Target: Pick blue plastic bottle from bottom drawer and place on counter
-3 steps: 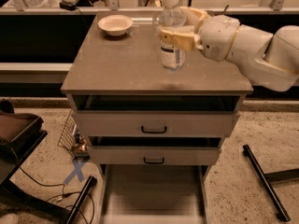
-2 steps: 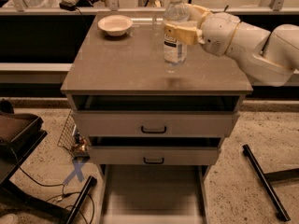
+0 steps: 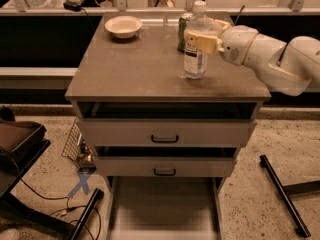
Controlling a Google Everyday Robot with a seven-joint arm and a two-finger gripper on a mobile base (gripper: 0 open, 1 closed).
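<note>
The blue plastic bottle (image 3: 195, 44), clear with a white cap and pale label, stands upright on the counter (image 3: 130, 64), near its right middle. My gripper (image 3: 201, 38) reaches in from the right on a white arm, its yellowish fingers (image 3: 202, 41) closed around the bottle's upper body. The bottle's base rests on or just above the counter; I cannot tell which. The bottom drawer (image 3: 162, 206) is pulled out below, and its tray looks empty. A green can (image 3: 184, 30) stands right behind the bottle, partly hidden by it.
A white bowl (image 3: 123, 26) sits at the counter's back left. Two upper drawers with black handles (image 3: 164, 139) are slightly open. A black stand (image 3: 30, 184) and cables lie on the floor at left, a black bar (image 3: 280, 194) at right. A rail runs behind.
The gripper has carried the bottle down toward the counter top; it was held higher one second ago. The arm has shifted slightly right and back.
</note>
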